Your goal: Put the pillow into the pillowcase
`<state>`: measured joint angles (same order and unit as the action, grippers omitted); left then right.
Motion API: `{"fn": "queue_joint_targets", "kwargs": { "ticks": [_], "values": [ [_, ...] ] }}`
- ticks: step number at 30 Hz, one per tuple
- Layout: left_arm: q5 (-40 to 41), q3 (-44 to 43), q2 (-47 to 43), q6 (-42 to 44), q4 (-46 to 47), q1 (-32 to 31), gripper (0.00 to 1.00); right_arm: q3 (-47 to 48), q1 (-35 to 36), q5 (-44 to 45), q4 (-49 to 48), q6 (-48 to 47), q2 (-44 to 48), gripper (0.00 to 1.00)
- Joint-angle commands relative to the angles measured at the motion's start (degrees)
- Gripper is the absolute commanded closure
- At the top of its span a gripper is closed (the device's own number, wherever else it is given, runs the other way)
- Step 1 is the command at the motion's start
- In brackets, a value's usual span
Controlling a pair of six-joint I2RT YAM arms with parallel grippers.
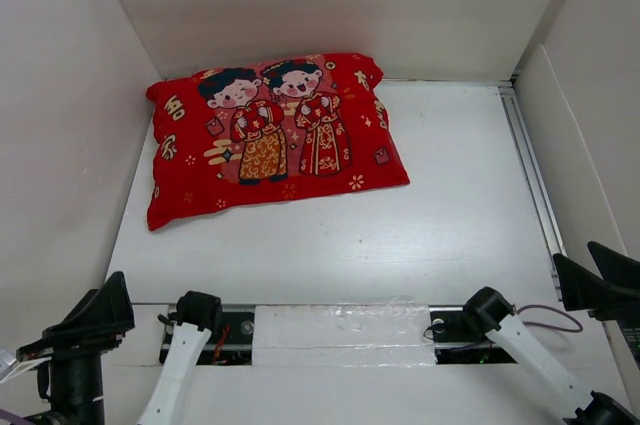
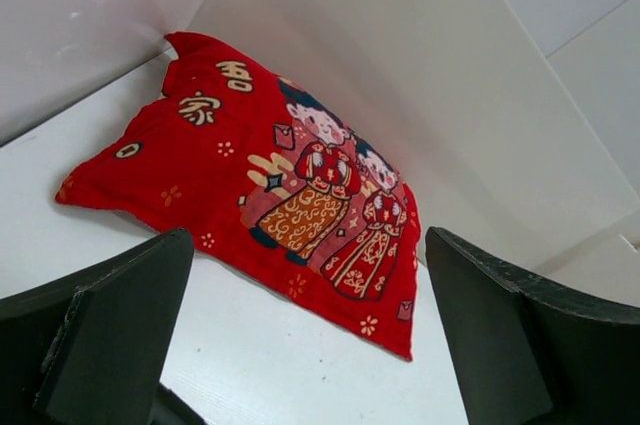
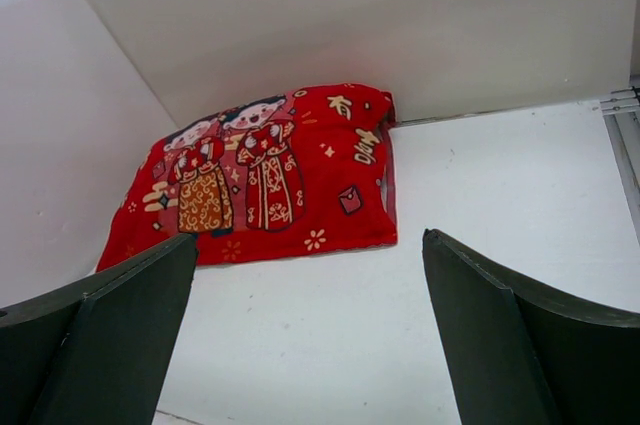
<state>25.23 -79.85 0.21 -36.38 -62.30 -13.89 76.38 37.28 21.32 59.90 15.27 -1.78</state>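
The pillowcase (image 1: 270, 135) lies print side up at the far left of the tabletop (image 1: 420, 235), its long far edge against the back wall (image 1: 400, 5) and one short end near the left wall (image 1: 60, 95). It looks plump and rounded, not flat, so the pillow is most likely inside it; no white fabric shows in any view. On the short edge facing the right arm a duller red strip folds along the side, which may be the mouth of the case, though I cannot tell whether it gapes or lies closed.

The bundle should be light, soft and yielding. It will sag and fold if lifted by one point, and the woven cloth should give decent friction. The sensible holds are the pointed corners or a pinch of loose cloth along that right edge, one pincer per corner, not the bulging middle.

Both arms sit at the near edge, well apart from the cloth. The left pincer (image 2: 308, 235) is spread wide and holds nothing; the right pincer (image 3: 309, 237) is likewise wide and empty.
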Motion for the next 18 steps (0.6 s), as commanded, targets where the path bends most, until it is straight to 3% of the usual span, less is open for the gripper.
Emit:
{"fn": "queue_joint_targets", "kwargs": {
  "ticks": [1, 18],
  "values": [
    [0.7, 1.2, -7.0, -1.7, 0.1, -0.3, 0.0, 0.0, 0.6, 1.4, 1.4, 1.1, 1.5, 0.0],
    [-0.4, 9.6, -10.8, -3.3, 2.4, -0.3, 0.0, -2.2, 0.6, -1.0, 0.3, 1.6, 2.0, 0.0]
  ]
}}
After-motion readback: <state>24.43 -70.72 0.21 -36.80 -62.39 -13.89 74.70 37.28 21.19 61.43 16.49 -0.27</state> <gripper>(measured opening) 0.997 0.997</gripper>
